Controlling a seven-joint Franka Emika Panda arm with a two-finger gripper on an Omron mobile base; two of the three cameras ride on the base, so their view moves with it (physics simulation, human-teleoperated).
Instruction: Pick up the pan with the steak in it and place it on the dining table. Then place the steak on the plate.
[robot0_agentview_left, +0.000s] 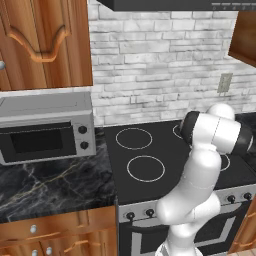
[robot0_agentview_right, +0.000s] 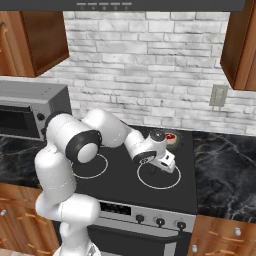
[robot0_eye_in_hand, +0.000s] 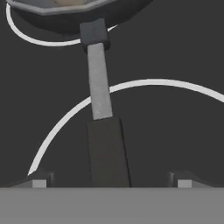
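Here steak (robot0_agentview_right: 171, 136) visible; hand view: claw (robot0_eye_in_hand: 109, 179) wide, straddling pan (robot0_eye_in_hand: 98, 78) handle.

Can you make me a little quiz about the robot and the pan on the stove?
1. True or false: the gripper is shut on the pan.
2. What lies between the fingertips in the hand view? A) the pan's handle B) a spoon C) the microwave
3. Fill in: the steak sits in the ____.

Key: 1 false, the jaws are open. 2 A. 3 pan.
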